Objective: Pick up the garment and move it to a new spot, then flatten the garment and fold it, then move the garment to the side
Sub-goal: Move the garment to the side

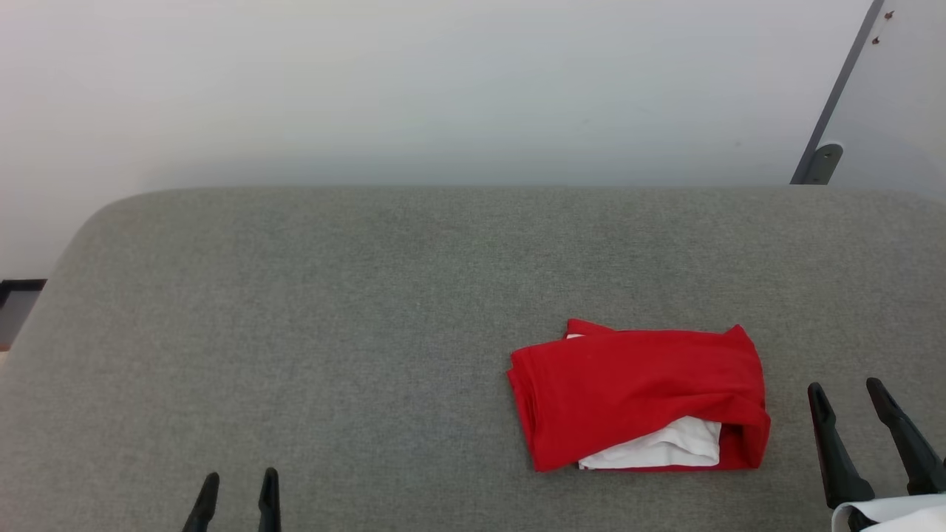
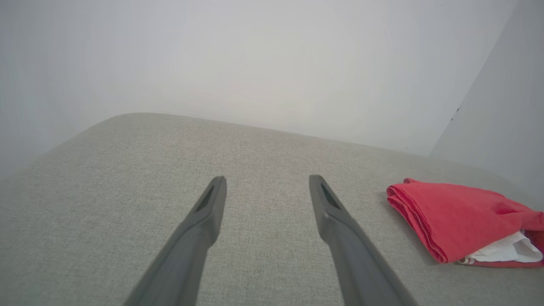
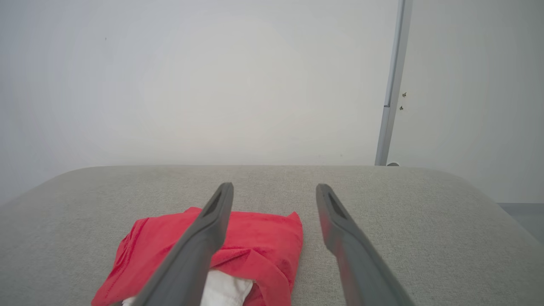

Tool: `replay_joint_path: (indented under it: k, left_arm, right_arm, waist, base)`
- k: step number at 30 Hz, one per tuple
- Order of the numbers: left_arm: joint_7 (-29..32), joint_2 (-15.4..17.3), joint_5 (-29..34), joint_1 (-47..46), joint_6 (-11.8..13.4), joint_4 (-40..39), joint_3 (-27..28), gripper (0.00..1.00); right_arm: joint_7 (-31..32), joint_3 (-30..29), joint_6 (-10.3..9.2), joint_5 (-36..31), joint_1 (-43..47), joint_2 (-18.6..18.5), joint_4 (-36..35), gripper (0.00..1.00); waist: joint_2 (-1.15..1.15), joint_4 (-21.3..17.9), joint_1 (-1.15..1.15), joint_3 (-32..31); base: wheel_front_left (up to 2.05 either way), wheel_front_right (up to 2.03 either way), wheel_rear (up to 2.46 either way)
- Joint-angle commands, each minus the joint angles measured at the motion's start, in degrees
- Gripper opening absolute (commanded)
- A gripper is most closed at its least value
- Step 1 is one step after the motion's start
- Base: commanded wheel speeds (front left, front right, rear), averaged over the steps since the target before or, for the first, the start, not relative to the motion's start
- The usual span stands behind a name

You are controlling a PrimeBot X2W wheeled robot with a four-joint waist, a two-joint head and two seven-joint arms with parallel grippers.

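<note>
Apparently still to be folded: compact red jersey garment (image 1: 635, 391) with white cloth peeking out, lying at four o'clock on grey woven upholstered surface (image 1: 369, 295). Dark two-fingered left gripper (image 1: 242, 474) at seven o'clock and right gripper (image 1: 845, 386) at four, just beside the bundle, both spread wide, pinching nothing. Left, probably: the whole job, from picking up and moving it to flattening, folding and shifting it aside.

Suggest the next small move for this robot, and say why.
Probably ease the right gripper leftward onto the near right edge of the shirt. The shirt lies bunched up, a compact red bundle with white cloth peeking out, on the grey cushion, so picking it up, moving, flattening, folding and putting it aside all seem left. Both grippers are open and empty; the right one is beside the shirt, the left gripper farther off.
</note>
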Motion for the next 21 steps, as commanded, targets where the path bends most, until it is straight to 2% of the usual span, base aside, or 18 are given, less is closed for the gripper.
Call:
replay_joint_path:
  k: [1, 7, 14, 18, 21]
  left_arm:
    - [0.0, 0.0, 0.0, -0.7, 0.0, 0.1, -0.1, 1.0]
    - [0.0, -0.3, 0.3, -3.4, 0.0, 0.2, -1.5, 1.0]
    - [0.0, 0.1, 1.0, -10.1, 0.0, 1.3, -4.2, 1.0]
    - [0.0, 0.4, 1.0, -13.8, 0.0, 2.4, -5.2, 1.0]
    - [0.0, 0.7, 1.0, -15.9, 0.0, 3.0, -5.9, 1.0]
  right_arm:
    - [0.5, -0.3, -0.09, 0.0, 0.0, 0.3, -0.5, 1.0]
    - [6.4, 1.2, -0.09, -0.3, -6.0, -3.5, -0.3, 1.0]
    - [17.3, 6.4, -0.09, 4.6, -21.1, -11.8, 4.8, 1.0]
    - [25.4, 10.6, -0.09, 8.8, -27.9, -15.8, 9.9, 1.0]
    - [34.6, 14.1, -0.09, 13.4, -29.8, -18.4, 12.4, 1.0]
  waist:
    - [0.0, 0.3, 0.0, 0.3]
    - [0.0, 0.7, 0.0, 2.5]
    - [0.0, 0.5, 0.0, 9.2]
    - [0.0, 0.7, 0.0, 11.9]
    - [0.0, 0.7, 0.0, 13.2]
  base:
    - [0.0, 0.0, 0.0]
    - [0.0, 0.0, 0.0]
    - [0.0, 0.0, 0.0]
    - [0.0, 0.0, 0.0]
    - [0.0, 0.0, 0.0]
